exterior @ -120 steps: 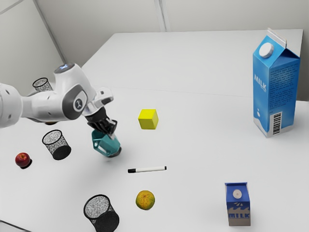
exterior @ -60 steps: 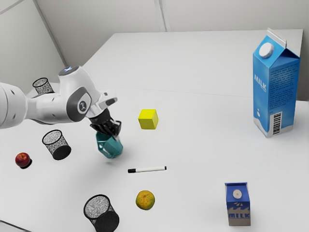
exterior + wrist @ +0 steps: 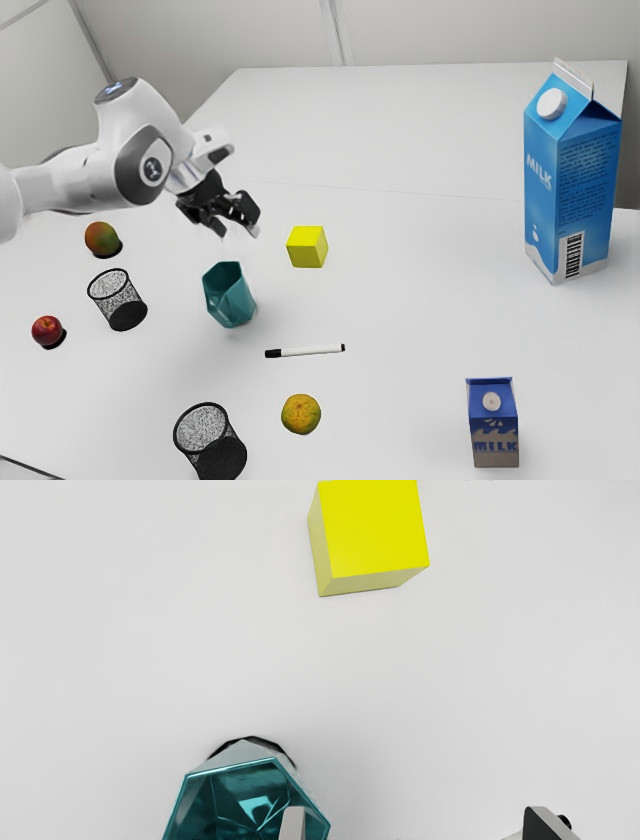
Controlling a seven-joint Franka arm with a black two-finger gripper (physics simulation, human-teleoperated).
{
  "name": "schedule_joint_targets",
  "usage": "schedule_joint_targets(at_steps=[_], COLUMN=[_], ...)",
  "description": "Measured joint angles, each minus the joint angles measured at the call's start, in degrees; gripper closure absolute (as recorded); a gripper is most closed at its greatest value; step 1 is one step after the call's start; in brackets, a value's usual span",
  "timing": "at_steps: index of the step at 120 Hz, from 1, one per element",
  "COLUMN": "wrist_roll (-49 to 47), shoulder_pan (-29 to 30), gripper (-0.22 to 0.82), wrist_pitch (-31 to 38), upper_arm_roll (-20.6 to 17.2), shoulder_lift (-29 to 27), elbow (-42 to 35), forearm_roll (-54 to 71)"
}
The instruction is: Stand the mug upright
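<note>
Pale walls behind, joined at a corner; a broad white table in front of them. White arm reaches in from the exterior view's left.

Claw: released, two fingers spread well apart, nothing between them. It hangs above the teal mug, just clear of it.

Mug: faceted sides, on the table beneath the claw, mouth up, looks to be standing on its base. The wrist view looks down into its hollow, and one fingertip crosses in front of the opening; the other finger lies off to one side, over bare tabletop.

Near the mug, toward the exterior view's right: a yellow block, apart from it, and a capped marker lying flat, closer to the exterior camera. Closer again, an orange.

Toward the exterior view's left: a black mesh cup, a red apple and a green-orange fruit, all apart from one another. Second mesh cup near the orange.

Toward the exterior view's right: a tall blue milk carton, upright; nearer the camera, a small milk carton, also upright.
</note>
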Motion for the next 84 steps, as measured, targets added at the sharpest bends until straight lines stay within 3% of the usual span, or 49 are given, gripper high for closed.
schedule_joint_targets(at_steps=[39, 84], wrist_roll=[-0.2, -0.2], shoulder_pan=[0.1, 0.1], gripper=[0.05, 0.03], wrist_pitch=[-17.0, -30.2], upper_arm_roll=[0.0, -0.4], shoulder_lift=[0.7, 6.2], elbow=[13.8, 28.0], forearm_roll=[0.7, 2.2])
